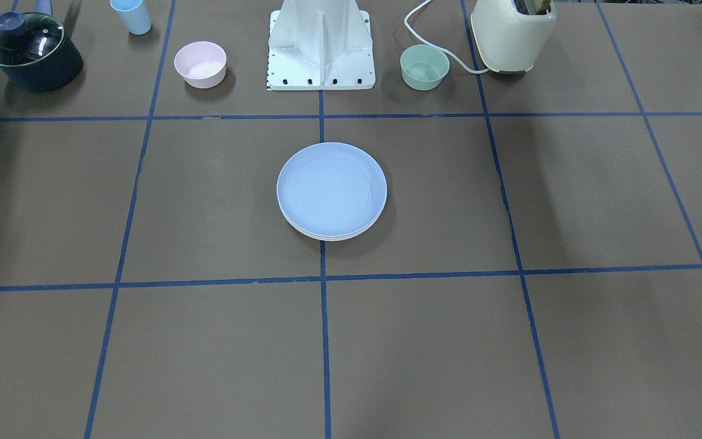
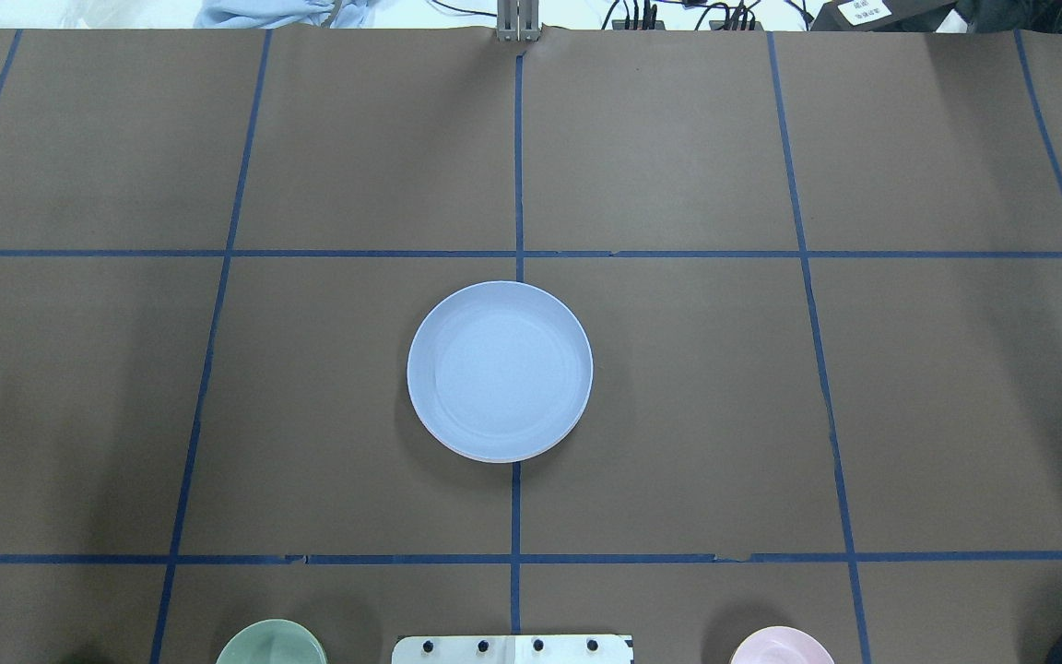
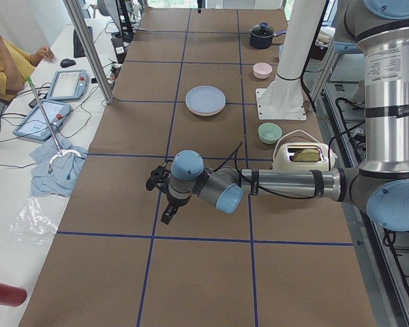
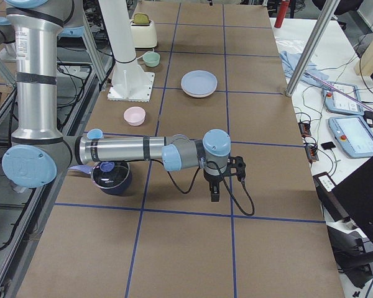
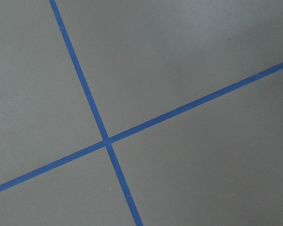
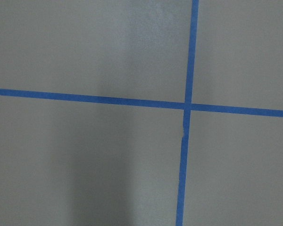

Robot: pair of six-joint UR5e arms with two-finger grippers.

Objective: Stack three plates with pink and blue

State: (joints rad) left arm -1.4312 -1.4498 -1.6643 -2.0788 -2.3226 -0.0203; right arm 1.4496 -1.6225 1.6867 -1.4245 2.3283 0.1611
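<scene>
The light blue plate [image 1: 331, 189] lies on top of a stack at the table's centre, also in the overhead view [image 2: 499, 369]. Below it only thin pale rims [image 1: 326, 236] of other plates show; I cannot tell their colours. My left gripper [image 3: 166, 211] hangs over bare table far from the stack, towards the table's left end. My right gripper [image 4: 214, 191] hangs over bare table towards the right end. Both show clearly only in side views, so I cannot tell whether they are open or shut. Both wrist views show only brown table and blue tape.
Along the robot's side stand a pink bowl [image 1: 200, 63], a green bowl [image 1: 424, 67], a cream toaster [image 1: 512, 33], a dark lidded pot [image 1: 31, 52], a light blue cup [image 1: 131, 15] and the white robot base [image 1: 320, 49].
</scene>
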